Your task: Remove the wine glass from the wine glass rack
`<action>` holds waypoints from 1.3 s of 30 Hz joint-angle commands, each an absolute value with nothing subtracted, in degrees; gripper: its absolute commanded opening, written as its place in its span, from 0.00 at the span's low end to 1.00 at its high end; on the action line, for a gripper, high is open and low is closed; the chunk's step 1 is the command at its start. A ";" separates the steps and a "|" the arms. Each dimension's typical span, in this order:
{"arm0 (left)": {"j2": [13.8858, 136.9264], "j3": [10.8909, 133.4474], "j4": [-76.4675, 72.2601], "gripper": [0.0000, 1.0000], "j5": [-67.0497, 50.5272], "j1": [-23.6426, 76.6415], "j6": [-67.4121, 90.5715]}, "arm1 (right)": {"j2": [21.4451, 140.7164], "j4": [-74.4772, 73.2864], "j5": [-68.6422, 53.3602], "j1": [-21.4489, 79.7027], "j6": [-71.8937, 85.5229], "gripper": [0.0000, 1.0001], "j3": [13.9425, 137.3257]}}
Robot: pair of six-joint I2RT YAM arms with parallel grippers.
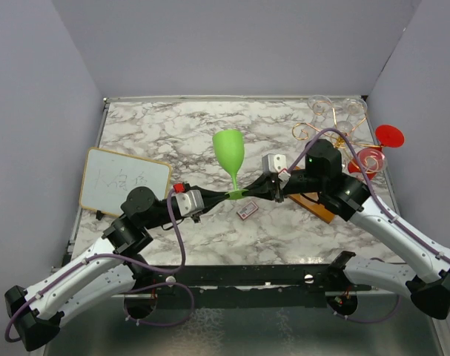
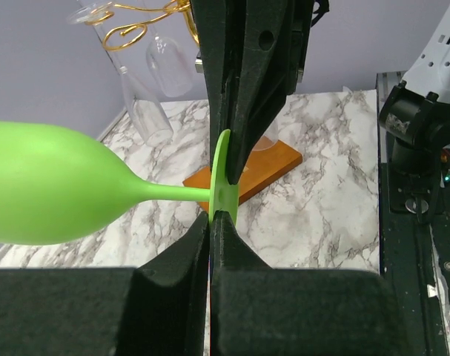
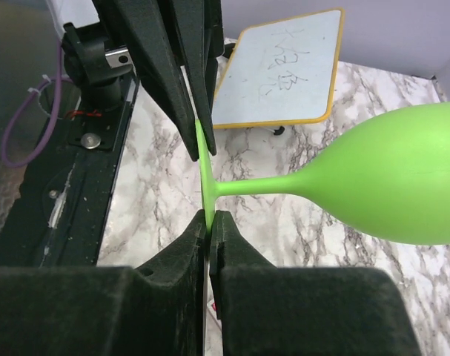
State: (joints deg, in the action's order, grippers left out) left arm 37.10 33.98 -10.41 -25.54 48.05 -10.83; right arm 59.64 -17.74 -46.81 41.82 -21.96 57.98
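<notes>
The lime-green goblet-shaped wine glass is held upright high above mid-table, stem vertical, well apart from the gold wire rack on the right. The left gripper and right gripper meet nose to nose, each pinched shut on the foot disc's rim from opposite sides; the white marbled tabletop lies well below.

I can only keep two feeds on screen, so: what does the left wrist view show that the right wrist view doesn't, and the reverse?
Only the left wrist view: the wine glass rack, with its gold wire arms and wooden base, and clear glasses hanging on it. Only the right wrist view: the yellow-framed whiteboard. Both: the green wine glass, its foot pinched at opposite edges by the left gripper and the right gripper, above the marble table.
</notes>
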 commanded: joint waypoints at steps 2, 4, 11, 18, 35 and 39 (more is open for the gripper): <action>39.06 38.47 -12.36 0.24 -22.67 47.90 -2.86 | 58.45 -17.91 -49.04 42.19 -27.61 0.02 57.76; 39.56 40.47 -11.20 0.52 -22.03 47.89 1.43 | 57.17 -19.84 -47.25 42.19 -29.96 0.02 57.66; 40.17 45.33 -13.13 0.87 -18.26 47.89 20.24 | 47.90 -28.18 -45.64 42.19 -51.62 0.02 54.84; 44.18 57.23 2.09 0.92 -5.39 47.89 36.02 | 38.73 -32.78 -39.19 42.19 -70.78 0.02 48.43; 49.38 70.76 28.76 0.90 1.03 47.90 44.08 | 27.57 -25.74 -21.57 42.19 -106.14 0.02 35.04; 50.47 71.61 28.92 0.85 -1.15 47.90 43.56 | 28.94 -25.49 -20.25 42.32 -111.28 0.02 35.55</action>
State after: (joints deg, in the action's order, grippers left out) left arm 49.95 69.25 25.82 -0.12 48.01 43.83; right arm 28.34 -29.58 -23.99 41.95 -101.93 35.59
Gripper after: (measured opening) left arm 0.881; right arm 0.026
